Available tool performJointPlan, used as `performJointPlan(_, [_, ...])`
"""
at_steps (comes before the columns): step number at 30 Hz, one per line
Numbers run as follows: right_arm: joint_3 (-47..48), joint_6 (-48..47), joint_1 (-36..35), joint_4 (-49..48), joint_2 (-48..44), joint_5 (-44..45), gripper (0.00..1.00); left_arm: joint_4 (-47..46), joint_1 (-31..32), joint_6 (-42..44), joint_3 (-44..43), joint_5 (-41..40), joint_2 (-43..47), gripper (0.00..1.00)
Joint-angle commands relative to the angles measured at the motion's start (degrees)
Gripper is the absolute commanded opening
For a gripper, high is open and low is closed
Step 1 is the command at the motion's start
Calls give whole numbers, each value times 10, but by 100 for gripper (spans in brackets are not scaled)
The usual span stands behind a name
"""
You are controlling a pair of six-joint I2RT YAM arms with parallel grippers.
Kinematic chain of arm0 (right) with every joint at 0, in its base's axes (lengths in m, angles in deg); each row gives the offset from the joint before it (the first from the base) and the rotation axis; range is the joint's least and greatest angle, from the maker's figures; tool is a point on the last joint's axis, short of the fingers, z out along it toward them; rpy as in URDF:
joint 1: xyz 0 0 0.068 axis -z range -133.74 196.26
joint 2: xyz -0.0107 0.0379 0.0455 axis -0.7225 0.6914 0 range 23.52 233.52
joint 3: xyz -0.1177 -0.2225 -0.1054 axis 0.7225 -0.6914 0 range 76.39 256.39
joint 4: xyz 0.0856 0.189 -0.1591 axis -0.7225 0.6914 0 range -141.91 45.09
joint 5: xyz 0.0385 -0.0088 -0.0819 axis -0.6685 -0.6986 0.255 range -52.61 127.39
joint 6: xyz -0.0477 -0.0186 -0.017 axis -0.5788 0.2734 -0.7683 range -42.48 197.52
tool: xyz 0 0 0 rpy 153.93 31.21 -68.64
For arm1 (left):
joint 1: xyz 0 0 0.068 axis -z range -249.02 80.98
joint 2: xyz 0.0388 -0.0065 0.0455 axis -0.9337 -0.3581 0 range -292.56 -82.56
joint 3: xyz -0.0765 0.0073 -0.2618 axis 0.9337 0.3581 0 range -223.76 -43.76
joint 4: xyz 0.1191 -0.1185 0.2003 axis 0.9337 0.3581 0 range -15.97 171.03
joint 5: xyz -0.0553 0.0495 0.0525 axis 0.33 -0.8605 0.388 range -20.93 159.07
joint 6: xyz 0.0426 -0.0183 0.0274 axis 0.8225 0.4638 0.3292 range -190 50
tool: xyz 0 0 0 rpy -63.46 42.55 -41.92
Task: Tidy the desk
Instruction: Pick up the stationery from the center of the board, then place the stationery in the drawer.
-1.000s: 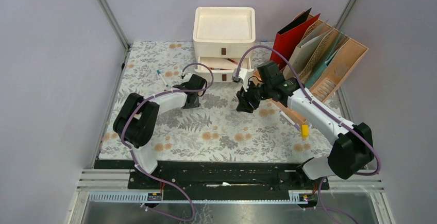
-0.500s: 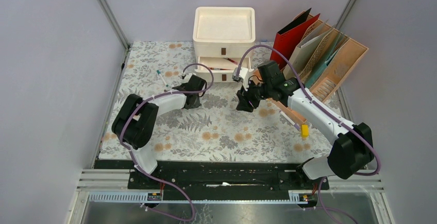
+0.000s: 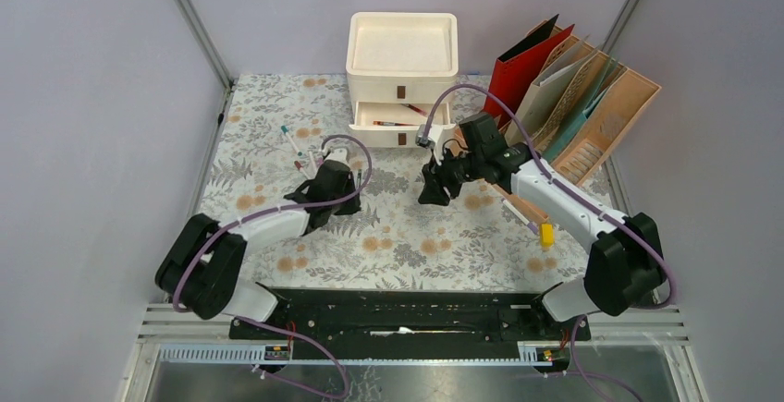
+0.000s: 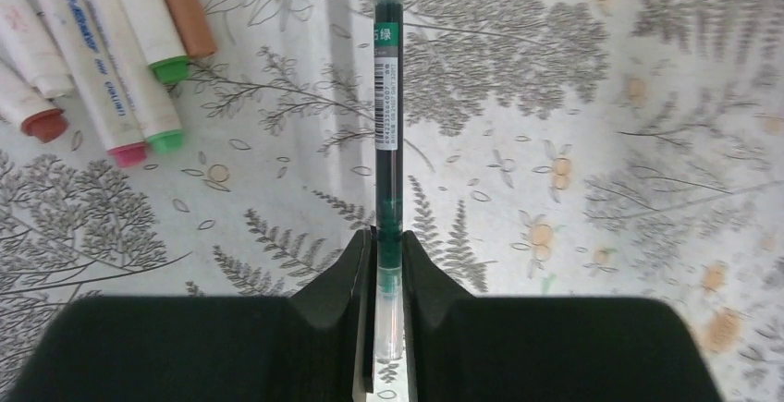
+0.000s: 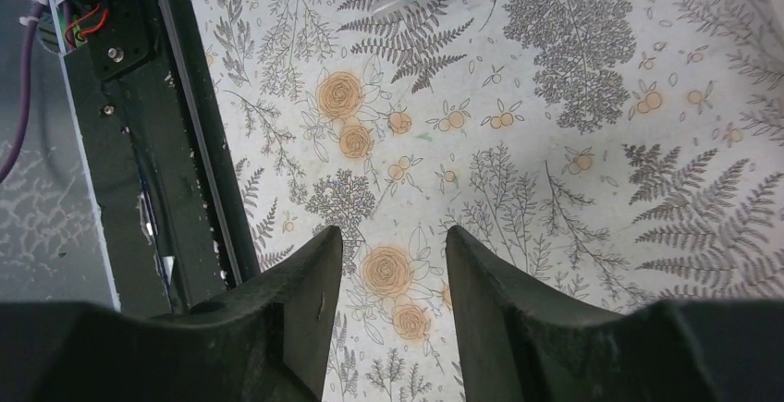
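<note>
Currently one green pen [image 4: 386,97] is clamped by the left gripper [image 4: 388,240]; the right gripper [image 5: 393,236] is held open above the fern-and-flower-printed desk [image 5: 555,97].

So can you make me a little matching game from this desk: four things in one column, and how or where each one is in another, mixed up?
Things:
1. green pen
2. markers
3. red folder
4. right gripper

Place or state:
A. open, holding nothing
B. standing in the rack at the back right
C. clamped in the left gripper
D. lying loose on the desk

Pairs: 1-C, 2-D, 3-B, 4-A
</note>
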Motion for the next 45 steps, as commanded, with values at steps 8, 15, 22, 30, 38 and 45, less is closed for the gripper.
performJointPlan(8, [-105, 274, 27, -309, 37, -89, 63, -297, 28, -26, 136, 106, 113, 0])
performJointPlan(15, [-220, 448, 31, -607, 34, -114, 73, -425, 78, -73, 178, 121, 128, 0])
performJointPlan(22, [-311, 562, 43, -854, 37, -88, 80, -463, 119, -87, 164, 105, 119, 0])
performJointPlan(30, [-303, 577, 43, -830, 40, -76, 79, -500, 176, -94, 142, 86, 74, 0])
performJointPlan(38, [-281, 565, 43, -760, 44, -70, 65, -516, 195, -97, 137, 72, 60, 0])
performJointPlan(45, [-260, 530, 42, -706, 39, -79, 0, -525, 196, -93, 156, 54, 77, 18])
